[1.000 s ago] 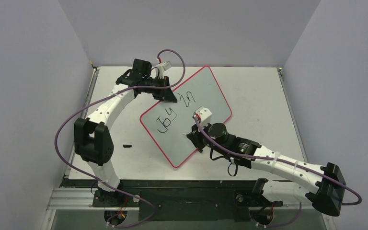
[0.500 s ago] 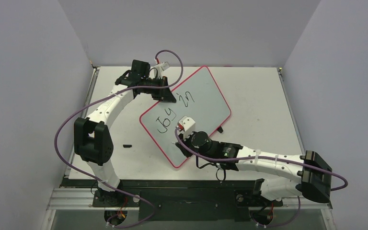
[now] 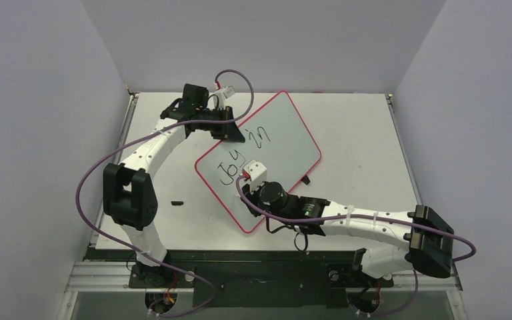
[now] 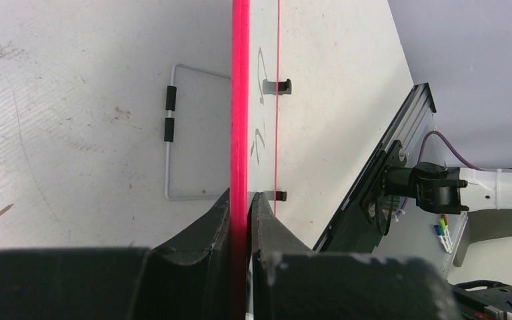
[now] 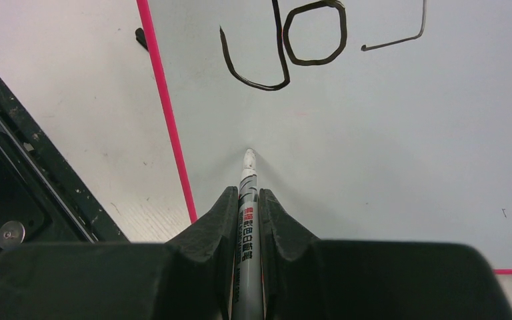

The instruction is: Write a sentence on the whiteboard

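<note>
Top external view: the whiteboard point(image 3: 287, 133) sits on its stand on the table point(image 3: 360, 133), turned so its corners point toward the walls, roughly central and slightly left of the midline. Its red rim is visible all round. The sentence point(image 3: 232, 170) on it reads "Joy", with "in" beyond it toward the far corner, both in black marker.

Left arm: reaches to the board's far-left edge. From the left wrist view, the left gripper point(image 4: 241, 200) is closed on the red rim, one finger on either side, the board seen edge-on between them. Two small black clips point(image 4: 280, 85) sit at the opposite rim. A wire loop point(image 4: 173, 133) with black sleeves runs under the board, as the stand that holds it up off the table.

Right arm: stretches from the near right corner across the board's near edge, its wrist over the lower part of the writing surface. From the right wrist view, the right gripper point(image 5: 248, 200) is clamped on a marker point(image 5: 247, 227), grey-barrelled with red print, pointing forward. The pale tip is at the bare board surface below the "J", close to the left rim; whether it touches, I cannot tell.

Other item: a small black object point(image 3: 177, 202) lies on the table left of the board, well apart from both grippers.
</note>
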You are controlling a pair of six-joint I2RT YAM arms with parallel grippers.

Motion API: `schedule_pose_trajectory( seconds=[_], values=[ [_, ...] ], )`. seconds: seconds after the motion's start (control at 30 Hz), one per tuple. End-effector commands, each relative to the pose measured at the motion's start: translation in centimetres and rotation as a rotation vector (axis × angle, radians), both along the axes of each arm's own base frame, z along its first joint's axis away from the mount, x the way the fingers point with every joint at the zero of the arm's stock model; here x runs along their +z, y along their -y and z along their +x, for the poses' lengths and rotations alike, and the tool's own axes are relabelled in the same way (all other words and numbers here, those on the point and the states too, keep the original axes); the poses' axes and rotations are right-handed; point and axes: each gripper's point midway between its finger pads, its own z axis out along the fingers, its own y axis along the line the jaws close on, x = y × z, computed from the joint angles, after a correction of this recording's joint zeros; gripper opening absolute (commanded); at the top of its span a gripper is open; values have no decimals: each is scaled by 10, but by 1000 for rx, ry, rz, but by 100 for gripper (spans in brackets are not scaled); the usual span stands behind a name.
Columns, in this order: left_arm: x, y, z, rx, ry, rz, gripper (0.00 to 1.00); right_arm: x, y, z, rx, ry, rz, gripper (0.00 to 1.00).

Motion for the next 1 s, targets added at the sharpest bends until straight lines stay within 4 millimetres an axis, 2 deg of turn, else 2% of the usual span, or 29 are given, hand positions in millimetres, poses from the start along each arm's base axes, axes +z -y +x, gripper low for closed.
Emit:
schedule_pose_trajectory(
  seconds=[0.0, 0.47, 0.97],
  values=[
    [-20, -22, 37, 97, 149, 151, 0, 29, -16, 9, -18, 47, 72, 0],
    [-20, -23, 37, 103, 151, 150, 0, 17, -26, 2, 22, 29, 38, 0],
    [-19, -22, 37, 103, 152, 150, 0, -8, -5, -11, 9, -5, -5, 0]
  ],
)
